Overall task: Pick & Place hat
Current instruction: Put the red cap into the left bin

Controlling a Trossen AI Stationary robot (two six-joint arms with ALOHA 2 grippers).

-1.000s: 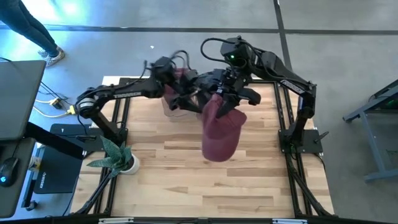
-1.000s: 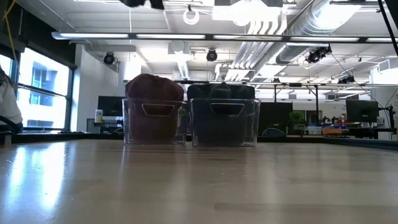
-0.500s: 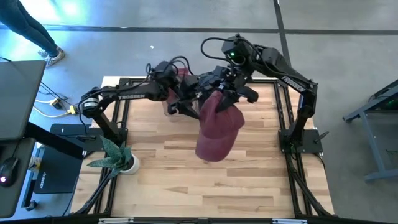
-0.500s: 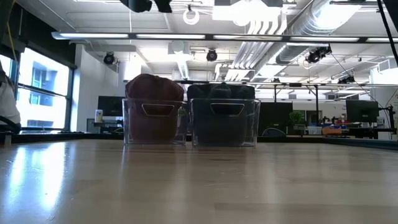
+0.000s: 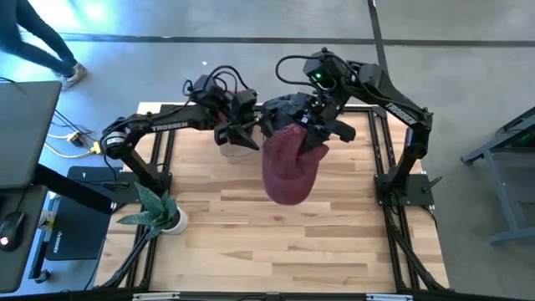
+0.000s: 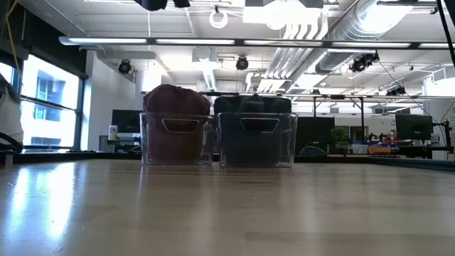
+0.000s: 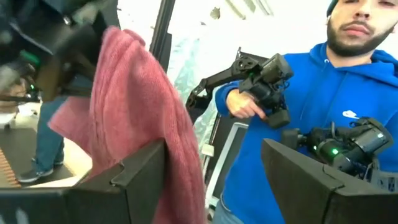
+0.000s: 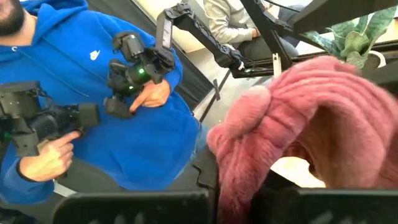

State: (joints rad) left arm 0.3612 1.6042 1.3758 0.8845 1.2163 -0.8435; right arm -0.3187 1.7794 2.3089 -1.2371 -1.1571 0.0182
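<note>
Both arms are raised above the far half of the table, reaching toward each other. The right gripper [image 5: 294, 132] is clamped tight, with the hat [image 5: 289, 163] hanging from it. The left gripper [image 5: 251, 134] sits just beside it, fingers [image 7: 140, 171] spread wide, touching nothing. Both wrists are level and turned inward.

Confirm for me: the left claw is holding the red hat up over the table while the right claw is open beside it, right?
No, swapped. The high view shows the right claw shut on the red hat, hanging above the table; the left claw is the open one beside it.
</note>
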